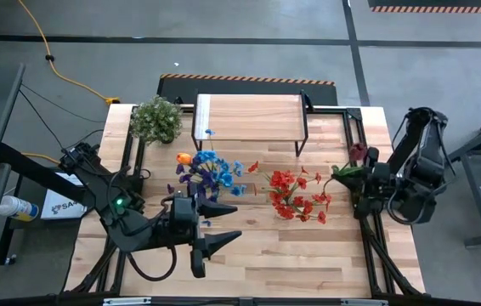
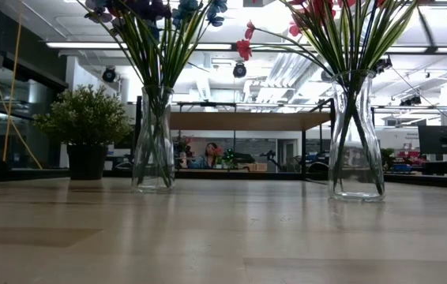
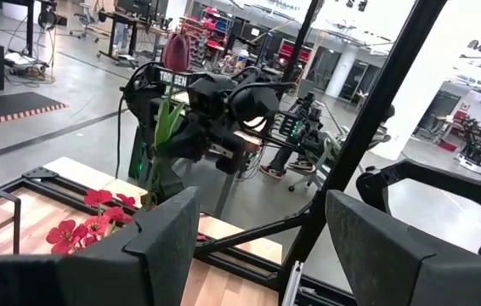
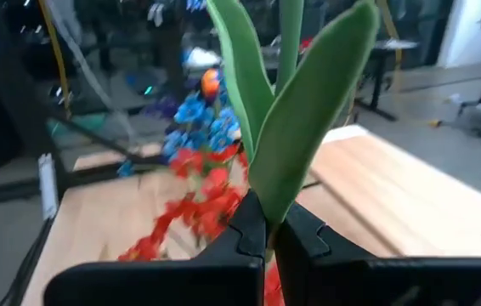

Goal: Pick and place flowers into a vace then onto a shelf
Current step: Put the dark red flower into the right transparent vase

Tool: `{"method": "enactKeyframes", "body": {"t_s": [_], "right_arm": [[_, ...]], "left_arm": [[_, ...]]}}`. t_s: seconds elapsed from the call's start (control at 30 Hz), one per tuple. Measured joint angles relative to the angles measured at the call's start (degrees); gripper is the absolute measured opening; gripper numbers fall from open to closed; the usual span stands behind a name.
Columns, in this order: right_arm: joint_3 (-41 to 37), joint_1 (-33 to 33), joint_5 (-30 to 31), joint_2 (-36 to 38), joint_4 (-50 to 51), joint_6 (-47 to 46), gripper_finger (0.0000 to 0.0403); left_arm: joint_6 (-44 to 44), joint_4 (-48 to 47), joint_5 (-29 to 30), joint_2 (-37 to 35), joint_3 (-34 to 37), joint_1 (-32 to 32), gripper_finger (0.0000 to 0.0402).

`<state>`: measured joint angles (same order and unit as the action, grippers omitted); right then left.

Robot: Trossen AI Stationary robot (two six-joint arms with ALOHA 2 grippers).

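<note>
At table's right edge, tulip stem (image 4: 287,127) clamped in right end effector (image 4: 268,242)

Low view: blooms of both bunches cut off by the upper edge; only stems and the lowest heads of the blue and purple flowers (image 2: 160,16) and the red flowers (image 2: 342,16) show. Neither gripper appears there.

Right wrist view: right gripper (image 4: 268,234) seen only at its fingertips, lower part cut by the frame edge. The held tulip (image 4: 296,110) shows leaves and stem only; its bloom runs off the edge. Background bunches blurred, individual blooms not separable.

Left wrist view: left gripper (image 3: 262,234) fingers cut off at the frame bottom.

High view: both vases hidden under their blooms.
</note>
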<state>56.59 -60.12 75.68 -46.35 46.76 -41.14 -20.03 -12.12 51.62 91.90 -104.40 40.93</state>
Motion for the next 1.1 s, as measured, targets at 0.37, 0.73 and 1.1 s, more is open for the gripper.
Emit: {"method": "enactKeyframes", "body": {"t_s": [0.37, 0.73, 1.1], "right_arm": [[-9.5, 0.0, 4.85, 2.64, -18.07, 5.65, 0.0], [-18.31, 0.0, 10.49, 2.5, -38.17, 11.85, 0.0], [-18.53, 0.13, 11.59, 2.41, -39.36, 12.22, 0.0]], "left_arm": [[-1.11, 0.0, 0.06, 0.0, 0.0, -0.02, 0.0287], [-1.27, 0.28, 1.77, 0.0, 0.0, -0.02, 0.0287], [-1.27, 0.42, 3.64, 0.0, 0.0, -0.02, 0.0287]]}}
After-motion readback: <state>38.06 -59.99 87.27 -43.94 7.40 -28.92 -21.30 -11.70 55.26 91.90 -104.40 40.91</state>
